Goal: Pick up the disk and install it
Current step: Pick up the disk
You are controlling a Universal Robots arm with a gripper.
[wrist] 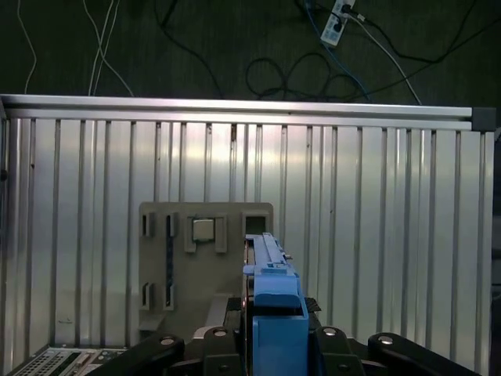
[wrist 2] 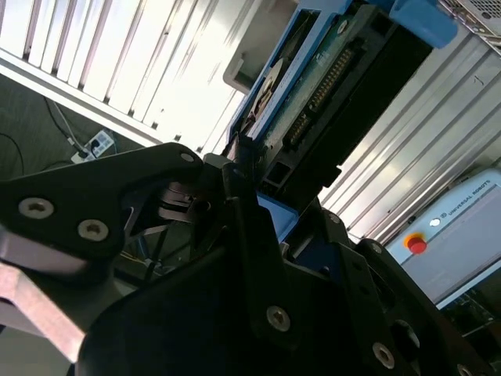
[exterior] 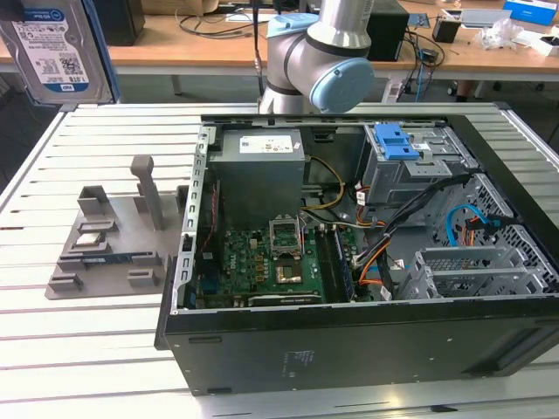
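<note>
Above the slatted table [wrist: 78, 235], jaws clamp the disk [wrist: 268, 254], its label [exterior: 54, 48] facing the exterior view.

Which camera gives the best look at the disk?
The exterior view: the disk shows its labelled face at that view's upper left. The first wrist view sees it edge-on, blue rail toward the camera; the second wrist view sees its circuit-board underside.

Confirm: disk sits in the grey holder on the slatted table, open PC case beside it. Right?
Not quite. The disk isn't in the grey holder. The end effector grips it, lifted above the holder, as the first wrist view shows. The rest holds: the holder sits on the slatted table with the open PC case beside it.
</note>
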